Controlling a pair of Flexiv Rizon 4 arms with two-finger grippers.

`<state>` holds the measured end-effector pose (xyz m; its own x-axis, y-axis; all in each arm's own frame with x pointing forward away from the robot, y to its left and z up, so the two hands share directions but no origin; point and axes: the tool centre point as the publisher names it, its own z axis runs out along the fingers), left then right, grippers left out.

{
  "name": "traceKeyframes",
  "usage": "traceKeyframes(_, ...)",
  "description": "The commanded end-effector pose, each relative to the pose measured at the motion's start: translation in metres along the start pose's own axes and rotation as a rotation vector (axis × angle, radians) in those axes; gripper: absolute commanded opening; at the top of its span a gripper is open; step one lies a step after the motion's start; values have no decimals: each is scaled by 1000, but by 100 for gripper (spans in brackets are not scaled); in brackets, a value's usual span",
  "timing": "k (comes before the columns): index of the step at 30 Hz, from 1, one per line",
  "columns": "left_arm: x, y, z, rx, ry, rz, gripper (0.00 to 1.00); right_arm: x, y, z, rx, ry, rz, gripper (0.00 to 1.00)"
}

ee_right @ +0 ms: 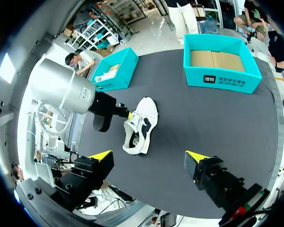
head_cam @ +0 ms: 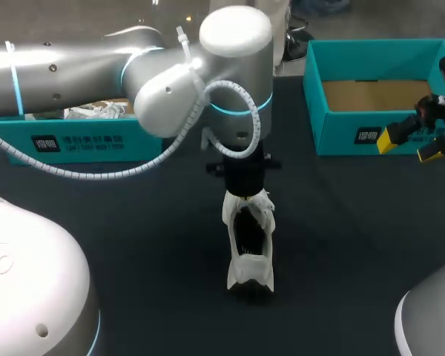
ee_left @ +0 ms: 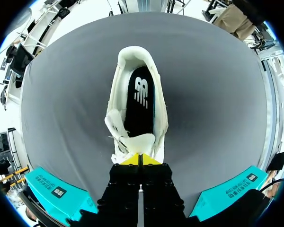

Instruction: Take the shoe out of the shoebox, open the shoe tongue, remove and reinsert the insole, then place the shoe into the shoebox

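Left hand (ee_left: 140, 159) seemingly grips shoe (ee_left: 138, 101) by tongue.

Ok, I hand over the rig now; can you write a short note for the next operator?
Left end effector: shut on the tongue of the shoe, which stands on the table.
Right end effector: open, empty, near the empty right shoebox.
Done: shoe is out of the box.
Insole is inside the shoe; I cannot tell whether it was already taken out once.
Left: probably the insole step, then the shoe into the shoebox.
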<state>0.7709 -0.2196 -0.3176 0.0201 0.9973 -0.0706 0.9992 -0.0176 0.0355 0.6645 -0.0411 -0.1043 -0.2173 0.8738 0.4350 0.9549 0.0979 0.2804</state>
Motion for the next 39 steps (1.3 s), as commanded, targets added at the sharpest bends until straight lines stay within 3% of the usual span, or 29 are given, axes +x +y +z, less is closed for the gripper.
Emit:
traceKeyframes(1, 10, -17, 9, -21, -7, 9, 0, 0, 4, 1, 7, -2, 2, 100)
traceKeyframes(8, 18, -30, 17, -11, -2, 5, 0, 0, 4, 1, 7, -2, 2, 100)
traceKeyframes(12, 23, -28, 10, 0, -26, -58, 0, 0, 4, 1, 7, -2, 2, 100)
traceKeyframes(16, 29, -26, -4, 56, -48, -174, 0, 0, 4, 1, 7, -2, 2, 100)
traceKeyframes(19, 35, -23, -9, 147, -16, -296, 0, 0, 4, 1, 7, -2, 2, 100)
traceKeyframes(22, 40, -26, -15, 145, -3, -416, 0, 0, 4, 1, 7, -2, 2, 100)
traceKeyframes(23, 40, -26, -15, 145, -3, -416, 100, 0, 4, 1, 7, -2, 2, 100)
traceKeyframes(39, 40, -26, -15, 145, -3, -416, 100, 0, 4, 1, 7, -2, 2, 100)
